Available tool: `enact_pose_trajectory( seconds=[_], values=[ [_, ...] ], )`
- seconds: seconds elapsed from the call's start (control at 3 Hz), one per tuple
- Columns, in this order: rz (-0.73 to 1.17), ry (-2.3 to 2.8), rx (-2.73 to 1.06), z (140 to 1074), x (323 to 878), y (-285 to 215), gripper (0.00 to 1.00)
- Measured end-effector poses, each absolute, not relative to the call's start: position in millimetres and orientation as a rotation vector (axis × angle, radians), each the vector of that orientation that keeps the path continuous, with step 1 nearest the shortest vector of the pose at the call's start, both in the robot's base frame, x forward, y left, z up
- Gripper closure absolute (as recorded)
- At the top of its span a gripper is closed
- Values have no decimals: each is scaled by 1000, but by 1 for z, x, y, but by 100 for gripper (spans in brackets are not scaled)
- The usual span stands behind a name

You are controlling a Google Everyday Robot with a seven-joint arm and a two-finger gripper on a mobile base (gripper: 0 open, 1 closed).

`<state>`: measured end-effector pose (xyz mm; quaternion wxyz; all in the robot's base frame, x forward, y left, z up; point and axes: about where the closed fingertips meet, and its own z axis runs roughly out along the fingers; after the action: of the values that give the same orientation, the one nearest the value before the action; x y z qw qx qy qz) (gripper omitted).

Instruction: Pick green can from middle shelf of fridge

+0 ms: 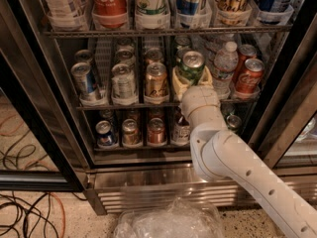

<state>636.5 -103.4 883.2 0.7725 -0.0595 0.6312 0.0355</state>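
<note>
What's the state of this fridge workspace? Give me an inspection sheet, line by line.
Surface: middle shelf, a wire rack with cans in lanes.
Job's things: green can, upright at the shelf front, right of centre.
Clutter: gold-tan can to its left; water bottle and red cans to its right.
Claw: at the green can, fingers against both sides.
Cables: black and orange leads on the floor, lower left.
Surroundings: fridge with ribbed steel base; crumpled clear plastic below.

The floor [74,219] is speckled, with black and orange cables [22,217] at left (loosely tangled) and crumpled clear plastic [168,223] in front. Light is dim, warm. The gripper [191,77] clasps the green can [192,63] in the fridge [138,192].
</note>
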Motion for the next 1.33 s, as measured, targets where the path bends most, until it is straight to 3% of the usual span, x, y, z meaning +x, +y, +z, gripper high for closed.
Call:
enact_pose_trajectory(
  seconds=[1.33],
  values=[
    [221, 1440, -390, 865, 581, -114, 100]
  ],
)
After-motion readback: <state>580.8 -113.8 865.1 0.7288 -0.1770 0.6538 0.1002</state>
